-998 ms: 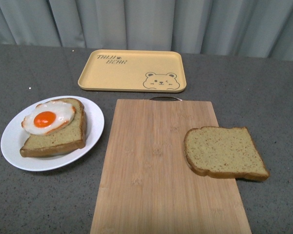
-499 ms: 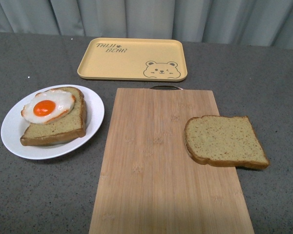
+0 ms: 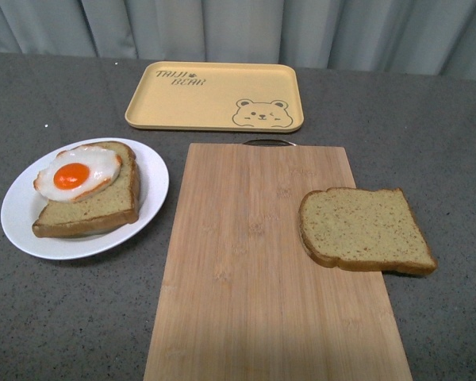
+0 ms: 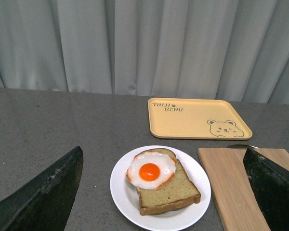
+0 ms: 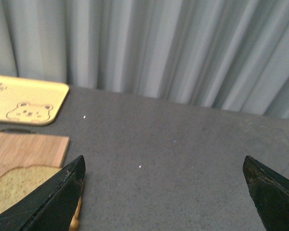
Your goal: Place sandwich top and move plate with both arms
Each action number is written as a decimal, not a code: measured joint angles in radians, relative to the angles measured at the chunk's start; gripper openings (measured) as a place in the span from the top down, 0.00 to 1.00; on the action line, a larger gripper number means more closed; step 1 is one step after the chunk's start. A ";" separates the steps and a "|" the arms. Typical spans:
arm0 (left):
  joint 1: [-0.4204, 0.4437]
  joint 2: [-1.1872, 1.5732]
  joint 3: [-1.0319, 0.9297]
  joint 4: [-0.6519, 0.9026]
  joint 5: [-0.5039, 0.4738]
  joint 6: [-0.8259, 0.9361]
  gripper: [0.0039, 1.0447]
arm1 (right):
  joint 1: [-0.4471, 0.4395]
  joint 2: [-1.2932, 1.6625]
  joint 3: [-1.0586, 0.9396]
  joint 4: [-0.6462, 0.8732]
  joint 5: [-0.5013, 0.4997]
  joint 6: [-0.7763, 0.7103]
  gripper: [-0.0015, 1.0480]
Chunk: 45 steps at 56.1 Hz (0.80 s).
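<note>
Sandwich top (image 3: 363, 230): one (second slice (image 3: 103, 209) egg-topped); plate (image 3: 17, 228): one; left gripper (image 4: 163, 149), right gripper (image 5: 164, 158) spread

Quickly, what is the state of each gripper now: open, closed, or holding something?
Left gripper: open, holding nothing.
Right gripper: open, holding nothing.

We see the sandwich top (image 5: 17, 190) at the cutting board's (image 5: 24, 147) edge, beside our right gripper's (image 5: 164, 161) wide-spread fingers.
</note>
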 joint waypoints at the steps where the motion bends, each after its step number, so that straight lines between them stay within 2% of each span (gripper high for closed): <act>1: 0.000 0.000 0.000 0.000 0.000 0.000 0.06 | -0.005 0.033 0.009 0.010 -0.013 0.005 0.09; 3: 0.000 0.000 0.000 0.000 0.000 0.000 0.06 | -0.037 0.239 0.072 0.058 -0.086 0.020 0.09; 8: 0.000 0.000 0.000 0.000 0.000 0.000 0.06 | -0.104 0.504 0.179 0.031 -0.215 0.040 0.09; 15: 0.000 0.000 0.000 0.000 0.000 0.000 0.06 | -0.204 0.844 0.371 -0.142 -0.425 0.042 0.09; 20: 0.000 0.000 0.000 0.000 0.000 0.000 0.06 | -0.245 1.017 0.474 -0.193 -0.537 0.053 0.09; 30: 0.000 0.000 0.000 0.000 0.000 0.000 0.06 | -0.253 1.236 0.606 -0.227 -0.607 0.060 0.09; 45: 0.000 0.000 0.000 0.000 0.000 0.000 0.06 | -0.163 1.434 0.687 -0.185 -0.691 0.179 0.09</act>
